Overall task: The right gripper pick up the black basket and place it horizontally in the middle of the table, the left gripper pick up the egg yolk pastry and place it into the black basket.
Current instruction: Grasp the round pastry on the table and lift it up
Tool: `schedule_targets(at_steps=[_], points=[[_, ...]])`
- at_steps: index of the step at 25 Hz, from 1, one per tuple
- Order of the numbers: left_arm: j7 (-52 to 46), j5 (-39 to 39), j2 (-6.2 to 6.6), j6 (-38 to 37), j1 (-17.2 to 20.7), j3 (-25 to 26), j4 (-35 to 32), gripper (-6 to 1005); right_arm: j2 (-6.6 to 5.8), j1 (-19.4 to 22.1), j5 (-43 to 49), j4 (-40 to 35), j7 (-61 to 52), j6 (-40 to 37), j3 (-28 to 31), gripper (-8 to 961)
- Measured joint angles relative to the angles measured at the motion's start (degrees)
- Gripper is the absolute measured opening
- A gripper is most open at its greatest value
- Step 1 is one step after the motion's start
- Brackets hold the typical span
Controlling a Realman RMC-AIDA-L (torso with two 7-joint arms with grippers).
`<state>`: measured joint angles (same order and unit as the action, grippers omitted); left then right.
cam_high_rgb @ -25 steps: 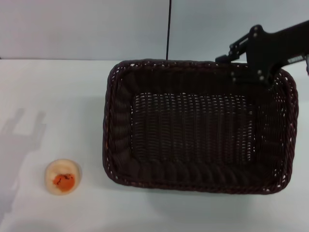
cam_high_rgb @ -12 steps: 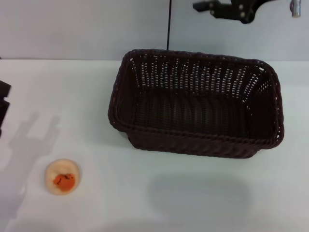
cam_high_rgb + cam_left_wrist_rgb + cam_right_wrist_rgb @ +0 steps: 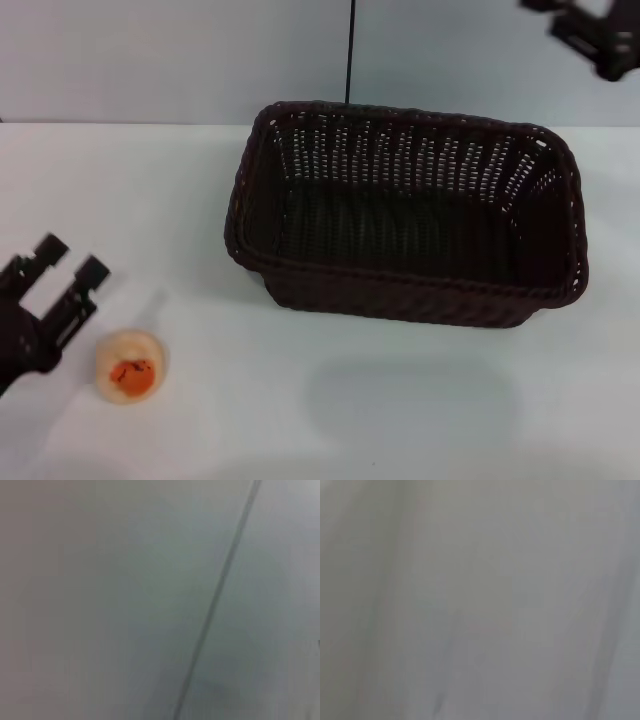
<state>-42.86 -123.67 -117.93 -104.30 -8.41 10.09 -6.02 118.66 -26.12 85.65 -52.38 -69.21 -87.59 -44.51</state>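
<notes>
The black basket stands on the white table, a little right of the middle, its long side running left to right, empty. The egg yolk pastry lies on the table at the front left. My left gripper is open and empty just left of and above the pastry, fingers pointing toward the back right. My right gripper is high at the back right, past the basket's far right corner, holding nothing. Both wrist views show only plain grey surface, crossed in the left one by a thin dark slanting line.
A thin dark vertical line runs down the grey wall behind the basket. Bare table lies in front of the basket and between it and the pastry.
The right gripper let go of the basket, which dropped flat onto the table, then rose and drew off to the upper right. The left gripper came in from the left edge toward the pastry.
</notes>
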Motion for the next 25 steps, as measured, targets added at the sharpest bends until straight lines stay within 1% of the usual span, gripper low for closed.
schedule_targets(at_steps=[1, 2, 4, 5, 6, 7, 8, 9, 11, 16, 22, 25], points=[[0.0, 0.0, 0.0, 0.0, 0.0, 0.0, 0.0, 645, 0.01, 2.61, -6.09, 5.79, 2.86, -0.23, 2.11, 270], [-0.01, 0.01, 0.0, -0.15, 0.26, -2.87, -2.21, 645, 0.01, 2.61, -6.09, 5.79, 2.86, -0.23, 2.11, 270], [-0.01, 0.01, 0.0, -0.15, 0.26, -2.87, -2.21, 645, 0.0, 4.7, -11.66, 11.3, 5.92, -1.25, 3.71, 270], [0.11, -0.01, 0.0, -0.04, 1.01, -4.6, -3.72, 645, 0.0, 5.67, -14.15, 13.89, 7.54, -1.92, 4.36, 270], [0.11, -0.01, 0.0, -0.04, 1.01, -4.6, -3.72, 645, 0.01, 7.17, -17.98, 18.09, 10.52, -3.16, 5.38, 270], [0.11, -0.01, 0.0, -0.04, 1.01, -4.6, -3.72, 645, 0.01, 7.17, -17.98, 18.09, 10.52, -3.16, 5.38, 270], [0.45, -0.04, -0.01, 0.4, 1.71, -6.14, -4.75, 645, 0.05, 7.72, -19.47, 19.78, 11.71, -3.62, 5.76, 270], [0.62, -0.08, -0.03, 2.3, 2.5, -9.06, -5.81, 645, 0.06, 8.06, -20.79, 21.11, 12.65, -3.97, 6.06, 270], [0.78, -0.26, -0.04, 4.1, 3.18, -10.13, -6.34, 645, 0.11, 8.5, -24.95, 24.37, 14.09, -4.52, 7.31, 270], [2.23, -2.21, -0.06, 7.13, 3.98, -10.4, -6.77, 645, 0.0, 8.59, -28.87, 26.4, 14.34, -6.3, 9.78, 270], [2.99, -2.86, -0.11, 8.32, 4.02, -10.65, -6.43, 646, 0.12, 8.29, -29.65, 27.55, 14.34, -6.72, 11.35, 270], [3.29, -2.88, -0.15, 9.0, 4.01, -10.99, -6.24, 646, 0.2, 8.18, -34.03, 31.7, 14.38, -8.32, 12.32, 270]])
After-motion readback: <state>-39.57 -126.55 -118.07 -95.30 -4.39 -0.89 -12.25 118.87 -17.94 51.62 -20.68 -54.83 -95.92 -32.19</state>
